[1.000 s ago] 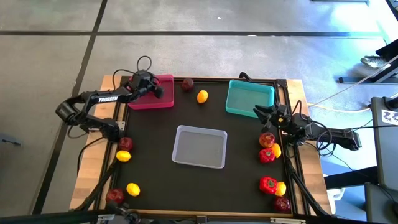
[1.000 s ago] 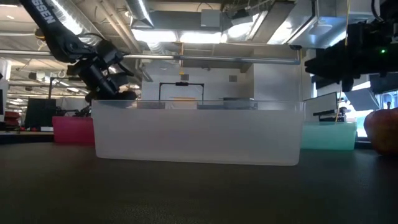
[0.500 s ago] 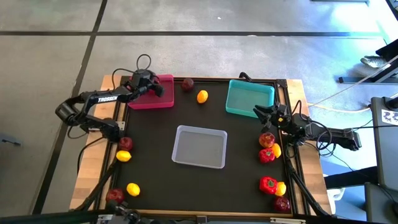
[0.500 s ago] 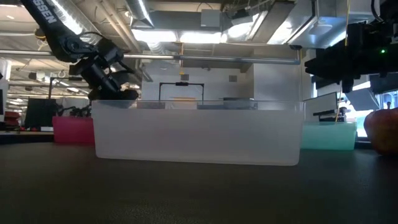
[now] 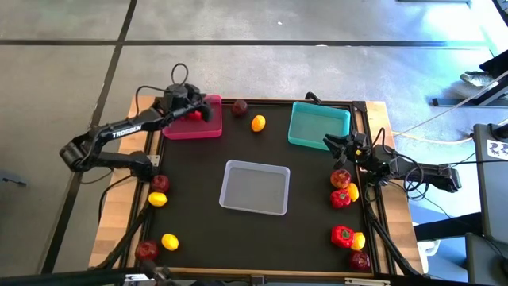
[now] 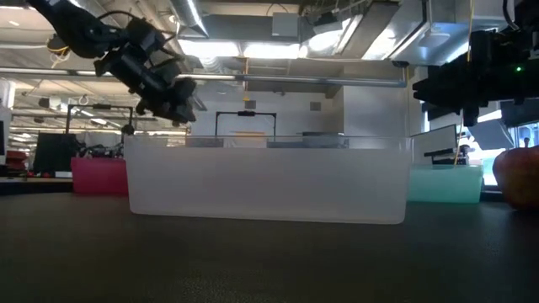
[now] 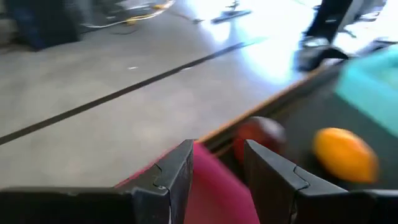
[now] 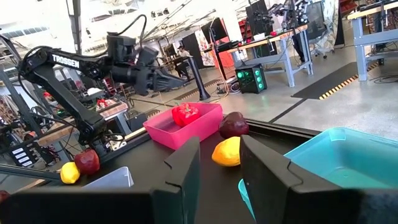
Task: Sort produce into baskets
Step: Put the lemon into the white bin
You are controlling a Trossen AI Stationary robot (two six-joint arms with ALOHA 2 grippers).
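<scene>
Red bell pepper (image 8: 186, 114) lies inside the shallow pink plastic tray (image 5: 193, 127), beneath the left gripper (image 5: 198, 113), whose fingers stand apart holding nothing. Right gripper (image 5: 334, 143) hovers by the teal plastic tray (image 5: 318, 124), fingers narrowly parted, empty. Translucent grey-white tray (image 5: 255, 187) sits mid-table on the black mat (image 5: 198, 206). Beyond the table: grey concrete floor (image 5: 238, 20), workbenches, ceiling lights

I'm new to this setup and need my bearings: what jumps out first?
The clear basket sits mid-table, with the pink basket and teal basket at the far corners. A red pepper lies in the pink one, the left tool hovering open above it. More produce clusters along the right edge near the right tool.
</scene>
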